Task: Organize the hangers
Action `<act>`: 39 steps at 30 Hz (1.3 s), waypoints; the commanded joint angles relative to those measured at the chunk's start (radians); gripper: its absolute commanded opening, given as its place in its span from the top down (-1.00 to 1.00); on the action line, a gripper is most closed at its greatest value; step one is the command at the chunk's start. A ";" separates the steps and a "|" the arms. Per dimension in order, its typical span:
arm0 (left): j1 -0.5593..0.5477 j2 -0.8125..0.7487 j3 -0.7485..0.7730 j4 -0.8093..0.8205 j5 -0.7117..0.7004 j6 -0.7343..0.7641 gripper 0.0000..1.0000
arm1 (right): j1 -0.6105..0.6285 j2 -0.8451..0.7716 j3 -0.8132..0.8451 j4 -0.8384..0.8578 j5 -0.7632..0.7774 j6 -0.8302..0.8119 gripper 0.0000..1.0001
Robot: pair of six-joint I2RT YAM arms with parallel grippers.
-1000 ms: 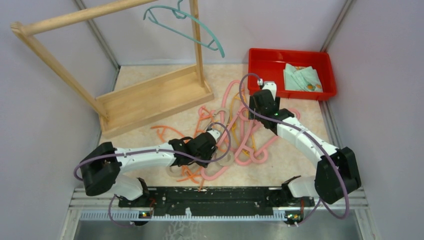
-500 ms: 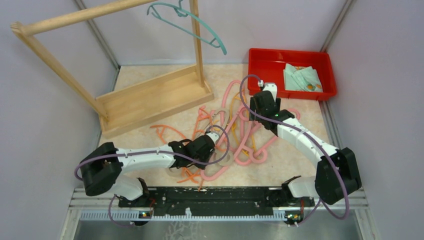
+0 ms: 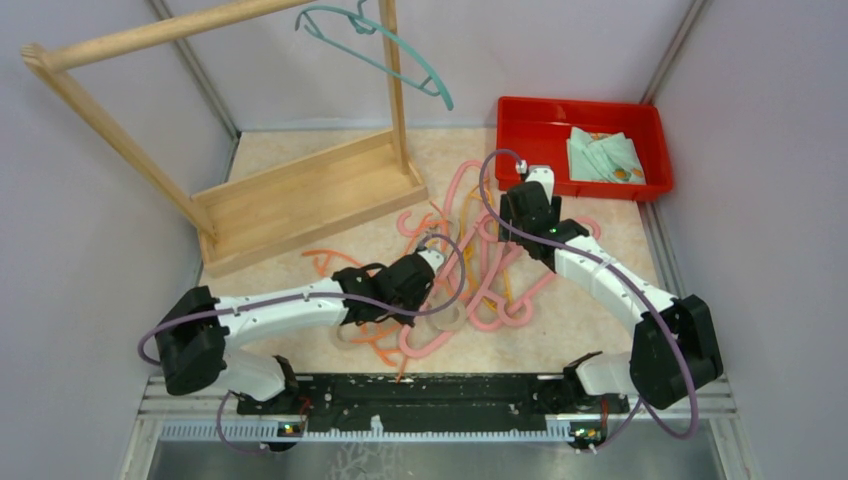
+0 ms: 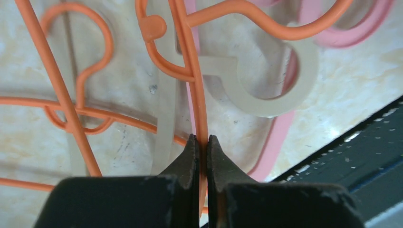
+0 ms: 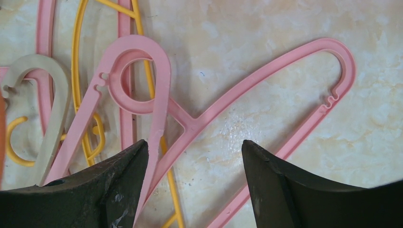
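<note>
A tangle of pink, orange, yellow and beige hangers (image 3: 470, 270) lies on the table between the arms. My left gripper (image 3: 400, 298) is at the pile's near left side. In the left wrist view it (image 4: 203, 140) is shut on the thin bar of an orange hanger (image 4: 192, 71), above a beige hanger (image 4: 280, 90). My right gripper (image 3: 522, 215) hovers over the pile's far right. In the right wrist view it (image 5: 195, 145) is open and empty above a pink hanger (image 5: 247, 90), with a yellow hanger (image 5: 78, 71) beside it. A teal hanger (image 3: 385, 50) hangs on the rack.
The wooden rack (image 3: 300, 190) stands at the back left, its pole slanting up to the right. A red bin (image 3: 530, 115) holding a folded cloth (image 3: 603, 155) sits at the back right. A black rail (image 3: 430, 395) runs along the near edge.
My left gripper has closed and risen a little, drawing the orange hanger with it and shifting the pile's left side. The teal hanger swayed slightly. The right arm has not moved.
</note>
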 commanded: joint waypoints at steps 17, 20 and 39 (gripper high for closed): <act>0.425 -0.301 0.380 -0.088 0.066 -0.150 1.00 | -0.011 -0.026 0.040 0.020 0.025 -0.011 -0.44; 0.493 -0.283 0.463 -0.050 0.100 -0.143 1.00 | -0.011 -0.031 0.060 -0.009 0.036 -0.023 -0.44; 0.851 -0.122 0.620 0.493 0.442 -0.334 1.00 | -0.014 -0.045 0.092 -0.034 0.094 -0.046 -0.47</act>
